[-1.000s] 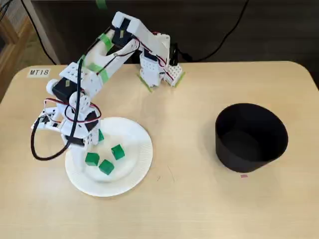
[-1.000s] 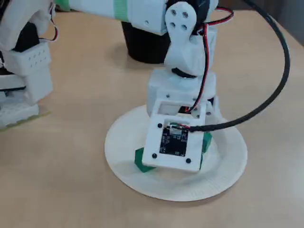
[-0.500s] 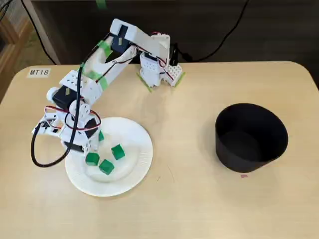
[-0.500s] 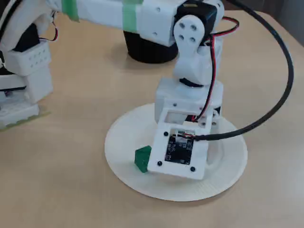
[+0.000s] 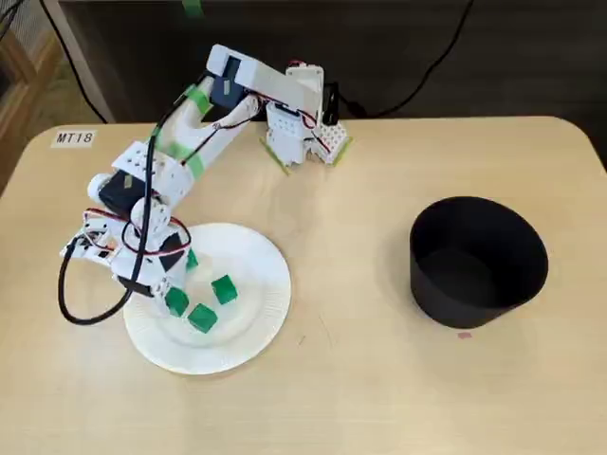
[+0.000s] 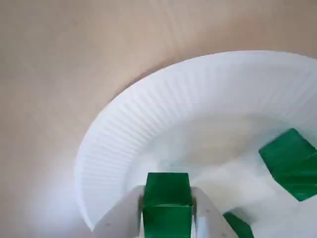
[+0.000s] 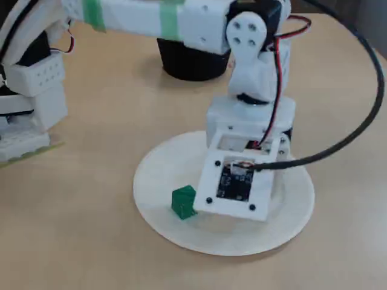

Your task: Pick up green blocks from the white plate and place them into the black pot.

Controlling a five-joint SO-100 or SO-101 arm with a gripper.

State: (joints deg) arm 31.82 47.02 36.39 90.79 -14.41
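The white paper plate [image 5: 266,284] lies at the table's left in a fixed view, with several green blocks on it. My gripper [image 5: 173,298] reaches down over the plate's left part. The wrist view shows the gripper [image 6: 167,210] shut on a green block [image 6: 167,191], with a white finger [image 6: 124,218] against each side. Two more green blocks [image 5: 224,288] [image 5: 202,318] lie just right of it, and another block [image 5: 193,258] shows beside the wrist. In a fixed view from the side, one green block [image 7: 183,201] lies left of the wrist and the fingertips are hidden. The black pot [image 5: 478,261] stands far right.
The arm's base [image 5: 302,123] is mounted at the table's back edge. A thick black cable [image 5: 71,294] loops off the wrist past the plate's left rim. The label "MT18" [image 5: 74,137] is stuck at the back left corner. Bare tabletop lies between plate and pot.
The gripper has closed on a green block. The other blocks have not moved.
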